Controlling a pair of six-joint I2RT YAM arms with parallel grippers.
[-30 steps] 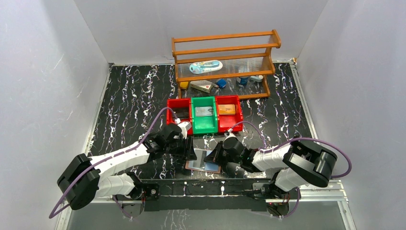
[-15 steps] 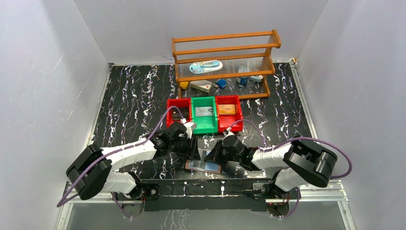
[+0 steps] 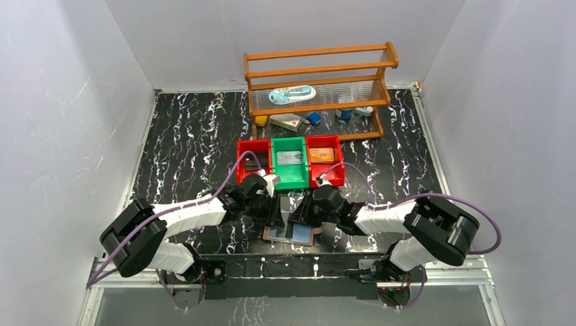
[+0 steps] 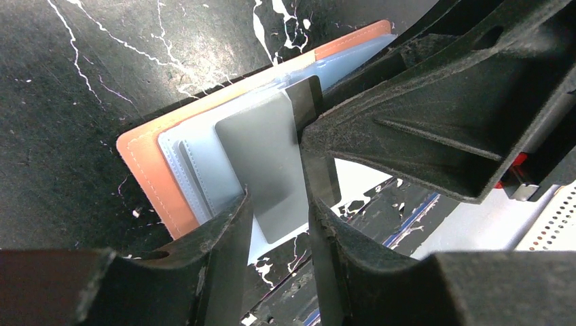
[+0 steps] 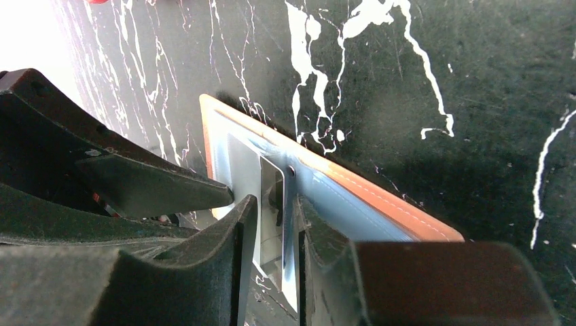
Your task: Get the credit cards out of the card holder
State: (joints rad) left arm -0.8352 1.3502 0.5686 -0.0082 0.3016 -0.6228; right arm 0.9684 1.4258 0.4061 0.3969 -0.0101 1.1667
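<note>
The small pinkish-brown leather card holder (image 3: 293, 236) lay open and flat on the black table with white streaks (image 3: 190, 142). It was close to the near edge, between the two arms, with its clear shiny sleeves facing up. A thin grey plastic card (image 4: 261, 163) stuck part way out of a sleeve, and one end poked past the edge of the card holder.

The left gripper (image 4: 277, 204) was low over the card holder. Its jaws were partly open. The grey plastic card showed through the gap and went behind one finger, and the jaws had hold of nothing.

The right gripper (image 5: 277, 217) came in from the other side, just beside the left gripper. Its jaws stood a little apart, with the edge of the grey plastic card between them. I could not tell if they squeezed it or only sat around it.

Further back, three plastic bins stood in a row, touching. A dark card (image 3: 255, 163) lay in the left red bin (image 3: 243, 157), a second grey card (image 3: 290, 157) in the green bin (image 3: 290, 178), and an orange card (image 3: 322, 154) in the right red bin (image 3: 326, 173). Behind them stood a brown wooden rack (image 3: 319, 68)
</note>
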